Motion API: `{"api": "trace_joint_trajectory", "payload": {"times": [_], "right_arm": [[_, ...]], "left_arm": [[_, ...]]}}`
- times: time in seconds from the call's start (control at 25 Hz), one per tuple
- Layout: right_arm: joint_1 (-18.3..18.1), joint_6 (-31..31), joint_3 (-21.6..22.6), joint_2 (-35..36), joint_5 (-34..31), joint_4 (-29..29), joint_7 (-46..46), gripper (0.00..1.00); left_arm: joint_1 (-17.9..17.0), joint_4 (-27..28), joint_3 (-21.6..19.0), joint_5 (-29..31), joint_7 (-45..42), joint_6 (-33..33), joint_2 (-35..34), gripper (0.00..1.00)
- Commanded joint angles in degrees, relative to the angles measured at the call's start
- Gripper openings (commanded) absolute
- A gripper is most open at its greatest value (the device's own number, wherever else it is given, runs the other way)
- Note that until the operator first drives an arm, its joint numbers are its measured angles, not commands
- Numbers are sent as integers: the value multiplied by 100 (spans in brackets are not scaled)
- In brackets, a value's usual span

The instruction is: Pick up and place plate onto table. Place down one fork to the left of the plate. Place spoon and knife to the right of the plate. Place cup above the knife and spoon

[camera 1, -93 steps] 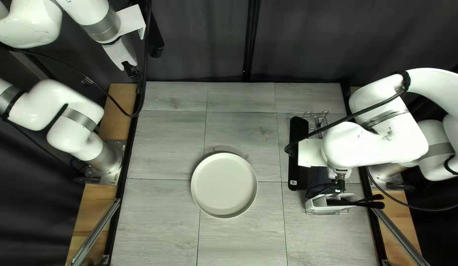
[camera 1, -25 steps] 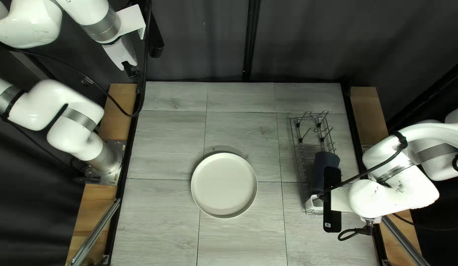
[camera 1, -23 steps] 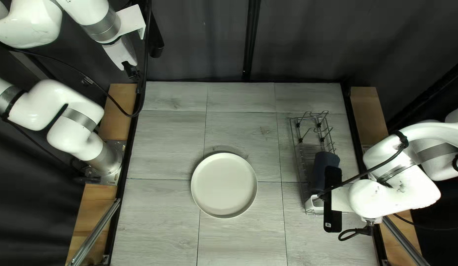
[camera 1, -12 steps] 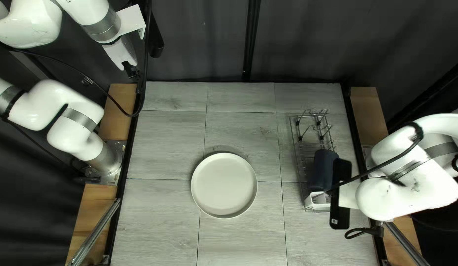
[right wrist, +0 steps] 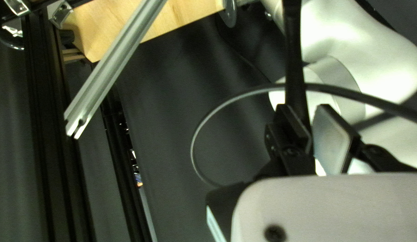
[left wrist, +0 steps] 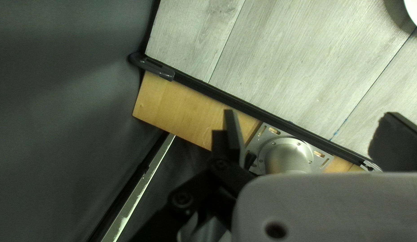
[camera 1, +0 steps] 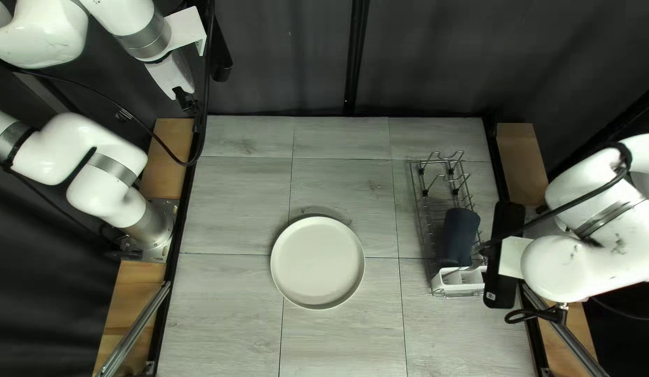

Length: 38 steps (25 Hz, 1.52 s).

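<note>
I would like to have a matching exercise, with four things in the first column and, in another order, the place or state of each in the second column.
Things
1. plate
2. cup
3. left gripper
4. white holder

Places and states
A. with fingers wide apart
B. at the end of the wire rack closest to the table's near edge
C. flat on the table, outside the rack
D. in the rack, between the tall wire loops and the item at the near end

Right pairs: 1-C, 2-D, 3-A, 4-B
</note>
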Motion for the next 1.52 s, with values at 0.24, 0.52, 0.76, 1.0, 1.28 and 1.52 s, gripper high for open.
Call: {"api": "trace_joint_trajectory", "payload": {"times": [0.24,0.52,0.76,1.0,1.28,1.52], "right_arm": [[-381,-921,-345,258,-42,512,131,0],[-592,-1759,-432,361,-128,723,740,0],[-704,-2582,-445,837,-301,848,1443,0],[-704,-2582,-445,837,-301,848,1443,0],[-670,-3069,-387,1177,-477,839,1639,0],[-514,-3359,-325,1766,-848,886,4016,0]], "left_arm": [[0,0,0,0,0,0,0,100],[0,0,0,0,0,0,0,100],[0,0,0,0,0,0,0,100],[0,0,0,0,0,0,0,100],[0,0,0,0,0,0,0,100],[0,0,0,0,0,0,0,100]]}}
